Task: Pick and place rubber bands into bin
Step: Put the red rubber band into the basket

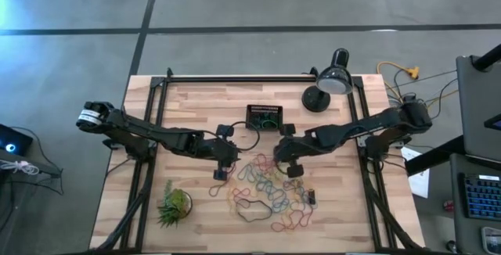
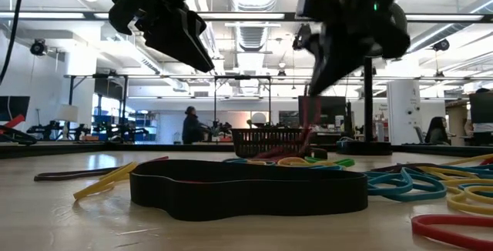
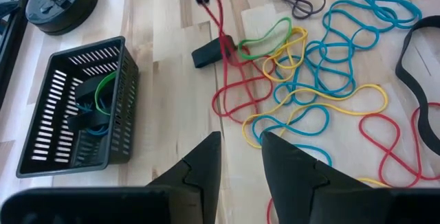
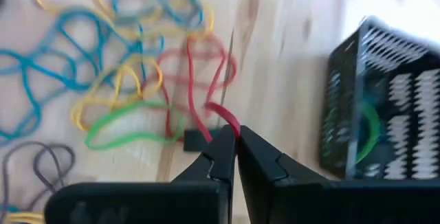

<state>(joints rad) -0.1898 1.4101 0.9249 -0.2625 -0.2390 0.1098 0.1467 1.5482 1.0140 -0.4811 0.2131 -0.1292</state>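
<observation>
Many coloured rubber bands lie loose on the wooden table near its front middle. The black slotted bin stands behind them with a green band inside. My right gripper hovers above the pile's far edge, between pile and bin, shut on a red rubber band. In the low view that red band hangs below my right gripper. My left gripper is held above the table, left of the pile, open with nothing between its fingers. My right gripper pinches the red band's raised end between its two fingertips. The fingers come from above, slanting down. The band hangs stretched below them, and its lower loops rest on the table among the other bands.
A black desk lamp stands at the back right, next to the bin. A spiky green plant sits at the front left. A wide black band lies at the pile's near side. Bare wood shows between the bin and the pile.
</observation>
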